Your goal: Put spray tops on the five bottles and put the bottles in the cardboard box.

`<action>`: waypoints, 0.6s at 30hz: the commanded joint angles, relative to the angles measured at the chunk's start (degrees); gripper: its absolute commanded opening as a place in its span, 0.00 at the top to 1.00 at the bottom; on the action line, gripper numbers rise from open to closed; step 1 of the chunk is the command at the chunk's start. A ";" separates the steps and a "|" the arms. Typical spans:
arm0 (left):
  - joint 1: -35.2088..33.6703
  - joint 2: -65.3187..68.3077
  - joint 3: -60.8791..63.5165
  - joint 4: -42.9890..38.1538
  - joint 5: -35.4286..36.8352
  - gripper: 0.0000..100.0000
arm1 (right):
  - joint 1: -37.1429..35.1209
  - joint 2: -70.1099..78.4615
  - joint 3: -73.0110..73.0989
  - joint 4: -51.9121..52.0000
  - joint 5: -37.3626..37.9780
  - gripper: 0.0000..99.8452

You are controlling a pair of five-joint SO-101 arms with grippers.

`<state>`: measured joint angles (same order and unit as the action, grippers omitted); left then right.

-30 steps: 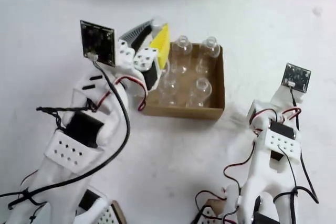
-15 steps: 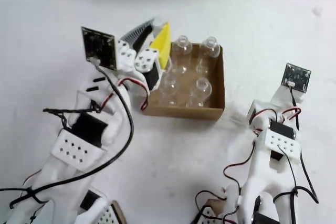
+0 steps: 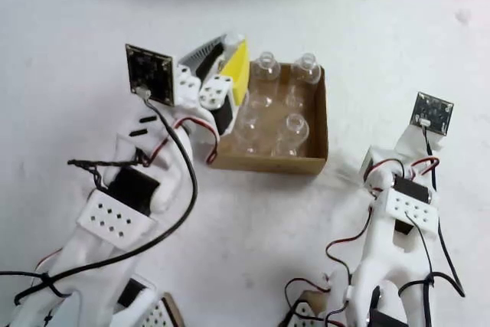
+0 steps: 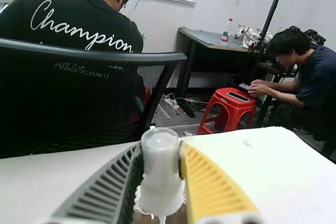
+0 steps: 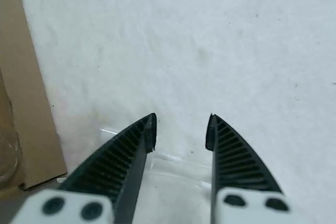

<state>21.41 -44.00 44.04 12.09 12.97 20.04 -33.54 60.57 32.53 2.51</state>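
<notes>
My left gripper (image 4: 160, 149) is shut on a white spray top (image 4: 159, 174), clamped between its grey and yellow fingers. In the high view this gripper (image 3: 228, 44) hovers over the far left corner of the cardboard box (image 3: 264, 162), holding the spray top (image 3: 233, 38) above a bottle there. Several clear bottles (image 3: 294, 126) without tops stand upright in the box. My right gripper (image 5: 180, 129) is open just above the bare white table, to the right of the box wall (image 5: 21, 103), with nothing between its fingers.
The white table (image 3: 383, 44) stretches around the box on all sides. The right arm (image 3: 402, 204) rests to the right of the box. Cables (image 3: 184, 189) trail from both arms near the front edge. Chairs and a red stool (image 4: 231, 108) stand beyond the table.
My left arm has shifted a little to the right, carrying the spray top closer over the box's far left corner. The right arm has stayed still.
</notes>
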 commanded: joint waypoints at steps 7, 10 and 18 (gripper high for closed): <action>3.03 -1.98 -4.40 -0.79 0.35 0.98 | 0.22 0.04 -0.26 -1.19 0.18 0.86; 2.77 -2.07 -5.10 -0.88 0.35 0.98 | 0.22 0.04 -0.26 -1.19 0.18 0.86; 3.03 -9.89 -6.42 5.45 0.26 0.98 | 0.22 0.04 -0.26 -1.19 0.18 0.86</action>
<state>23.78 -48.75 41.76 14.81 12.97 20.04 -33.54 60.57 32.53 2.51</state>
